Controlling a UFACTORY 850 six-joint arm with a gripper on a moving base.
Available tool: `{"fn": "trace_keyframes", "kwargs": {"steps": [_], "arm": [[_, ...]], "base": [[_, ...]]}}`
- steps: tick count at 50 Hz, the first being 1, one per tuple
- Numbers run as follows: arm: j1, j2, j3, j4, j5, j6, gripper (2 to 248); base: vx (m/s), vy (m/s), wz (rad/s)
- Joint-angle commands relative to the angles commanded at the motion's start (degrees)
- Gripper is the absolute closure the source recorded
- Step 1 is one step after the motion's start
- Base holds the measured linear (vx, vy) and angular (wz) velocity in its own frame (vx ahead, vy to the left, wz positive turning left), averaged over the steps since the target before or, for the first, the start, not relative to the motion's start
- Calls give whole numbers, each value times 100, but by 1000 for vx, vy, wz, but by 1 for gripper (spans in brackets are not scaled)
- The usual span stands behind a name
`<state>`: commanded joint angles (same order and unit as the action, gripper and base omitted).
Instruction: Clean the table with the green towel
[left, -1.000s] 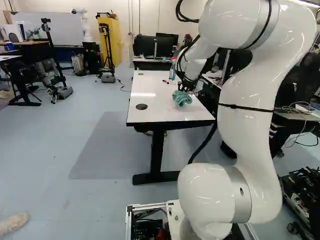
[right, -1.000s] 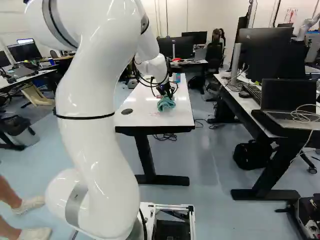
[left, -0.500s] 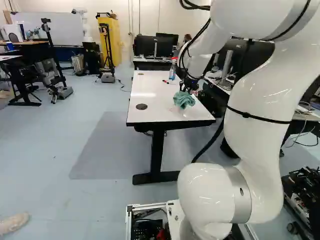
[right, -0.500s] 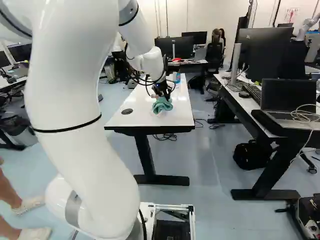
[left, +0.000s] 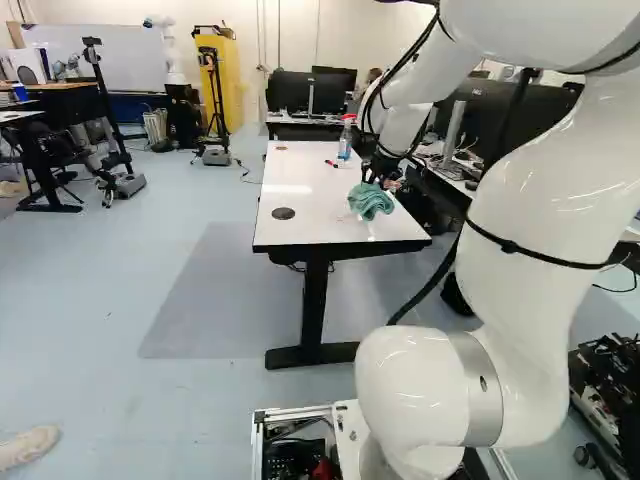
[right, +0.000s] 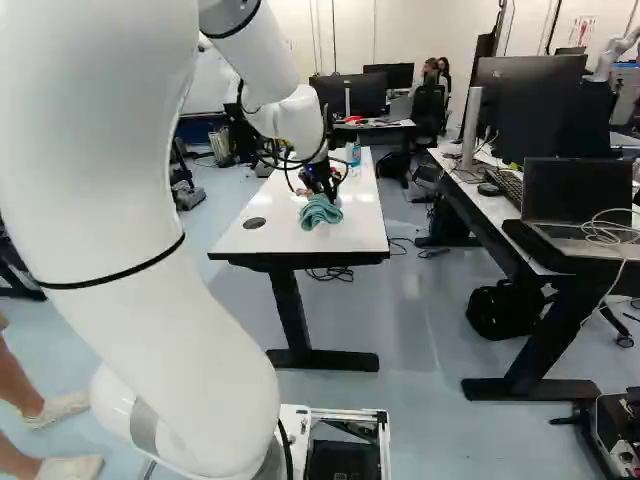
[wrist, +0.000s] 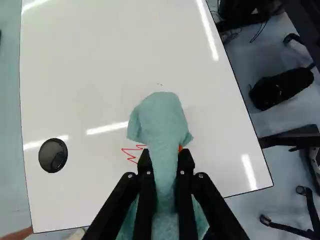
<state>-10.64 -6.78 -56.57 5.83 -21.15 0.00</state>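
two behind, one close overhead — shared table (left: 325, 218)

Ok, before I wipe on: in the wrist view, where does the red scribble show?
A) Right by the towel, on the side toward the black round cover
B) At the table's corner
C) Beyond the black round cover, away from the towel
A: the red scribble shows close beside the green towel, on the side facing the black round cover.
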Motion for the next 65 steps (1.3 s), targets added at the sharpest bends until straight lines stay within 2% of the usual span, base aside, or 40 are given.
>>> {"fn": "trace_keyframes", "kwargs": {"steps": [20, 48, 54, 65], "arm": [[-109, 352, 380, 0, 0, 0, 203], [-618, 678, 718, 0, 24, 0, 203], [-636, 765, 806, 0, 24, 0, 203], [-635, 682, 797, -14, 182, 0, 203]], "base": [[0, 0, 0], [0, 0, 0], [0, 0, 0], [0, 0, 0]]}}
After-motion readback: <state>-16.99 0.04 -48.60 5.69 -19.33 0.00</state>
